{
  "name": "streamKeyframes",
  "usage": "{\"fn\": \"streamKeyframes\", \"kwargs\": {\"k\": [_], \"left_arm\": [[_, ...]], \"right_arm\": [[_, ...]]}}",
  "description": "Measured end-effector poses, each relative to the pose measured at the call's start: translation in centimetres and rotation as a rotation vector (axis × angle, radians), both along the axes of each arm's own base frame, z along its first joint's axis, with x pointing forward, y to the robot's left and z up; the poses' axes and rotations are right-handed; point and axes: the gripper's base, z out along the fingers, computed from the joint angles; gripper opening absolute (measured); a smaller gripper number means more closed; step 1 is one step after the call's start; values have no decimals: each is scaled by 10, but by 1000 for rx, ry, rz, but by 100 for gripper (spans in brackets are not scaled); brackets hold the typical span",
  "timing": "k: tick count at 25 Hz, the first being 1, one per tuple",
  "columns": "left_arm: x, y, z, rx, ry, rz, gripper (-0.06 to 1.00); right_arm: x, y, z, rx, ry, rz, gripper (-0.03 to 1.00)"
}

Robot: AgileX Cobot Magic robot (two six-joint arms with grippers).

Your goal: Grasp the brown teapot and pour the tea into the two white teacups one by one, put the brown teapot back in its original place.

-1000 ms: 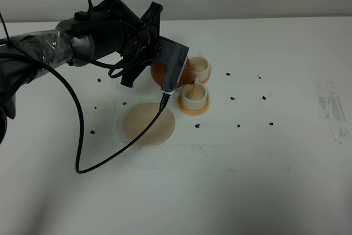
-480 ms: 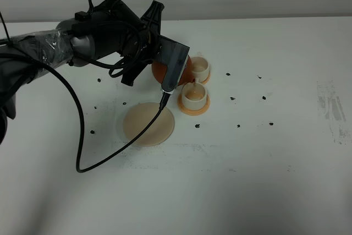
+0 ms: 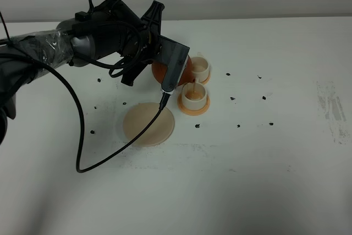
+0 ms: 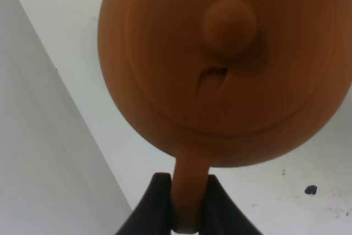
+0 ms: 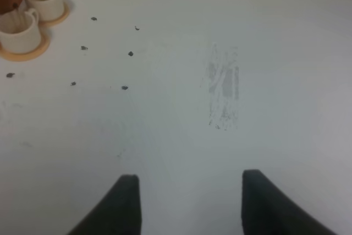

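My left gripper (image 3: 157, 53) is shut on the straight side handle of the brown teapot (image 3: 159, 71), which is lifted and tilted with its spout over the nearer white teacup (image 3: 194, 95). In the left wrist view the teapot (image 4: 225, 64) fills the frame, lid knob facing the camera, with the fingers (image 4: 157, 202) pinching the handle. The second white teacup (image 3: 200, 68) stands just behind the first; each sits on an orange coaster (image 3: 193, 108). The pale beige disc (image 3: 148, 123) lies bare in front of the teapot. My right gripper (image 5: 190, 199) is open and empty over bare table; the cups (image 5: 19, 30) show far off in its view.
A black cable (image 3: 82, 136) hangs from the left arm and loops over the table left of the disc. Small dark specks (image 3: 238, 125) dot the white table around the cups. A grey scuff (image 3: 333, 108) marks the table's right side.
The teapot has shifted slightly and holds its tilt over the nearer cup; the left arm moved very little. The right arm has not moved.
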Motion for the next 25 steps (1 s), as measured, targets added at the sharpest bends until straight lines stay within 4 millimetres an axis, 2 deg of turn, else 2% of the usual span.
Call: {"fn": "streamKeyframes", "kwargs": {"k": [25], "left_arm": [[1,1,1,40,-18,-33,9]], "right_arm": [[0,0,0,0,0,0,41]]}}
